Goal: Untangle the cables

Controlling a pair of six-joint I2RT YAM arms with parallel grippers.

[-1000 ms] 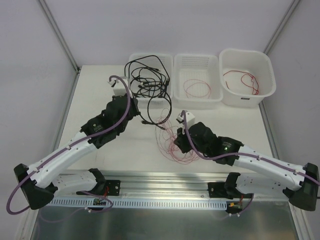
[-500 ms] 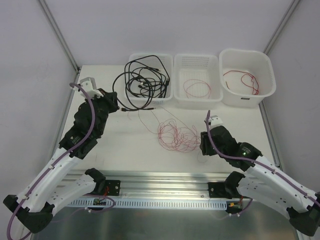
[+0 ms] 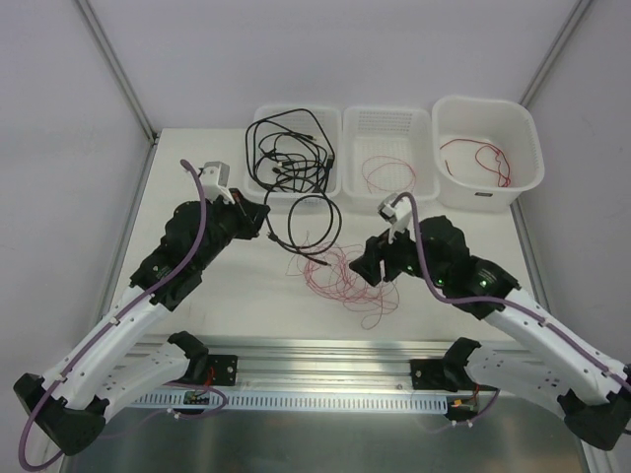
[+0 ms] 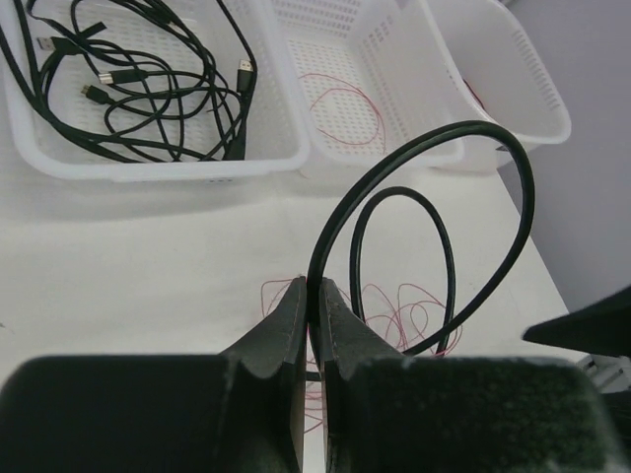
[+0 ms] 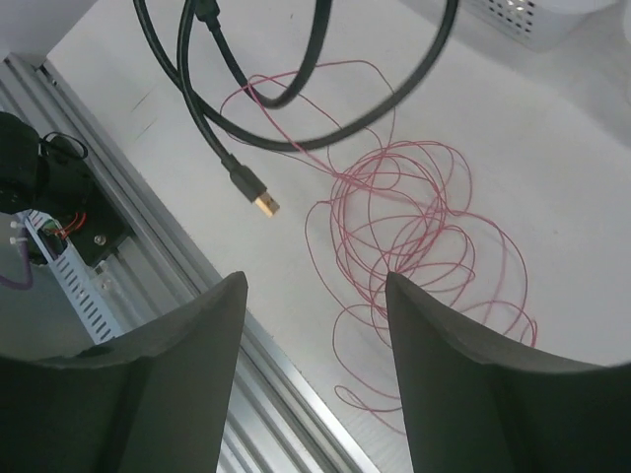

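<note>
My left gripper (image 3: 264, 219) (image 4: 314, 286) is shut on a thick black cable (image 3: 308, 225) (image 4: 463, 125), which hangs in a double loop above the table. Its gold USB plug (image 5: 258, 200) dangles free. Under the loop, a tangle of thin red wire (image 3: 345, 271) (image 5: 419, 212) lies on the white table. My right gripper (image 3: 369, 266) (image 5: 315, 278) hovers open over the near side of that tangle, with nothing between its fingers. More black cables (image 3: 286, 156) (image 4: 148, 84) lie coiled in the left basket, apart from the held loop.
Three white containers stand along the back: the left basket (image 3: 296, 110), a middle basket (image 3: 389, 111) with one red wire, and a right bin (image 3: 488, 101) with another red wire. An aluminium rail (image 3: 315, 350) (image 5: 148, 246) runs along the near table edge.
My right gripper has opened and swung up and left over the red wires. My left arm has moved right again with the black cable, whose loop now hangs over the tangle.
</note>
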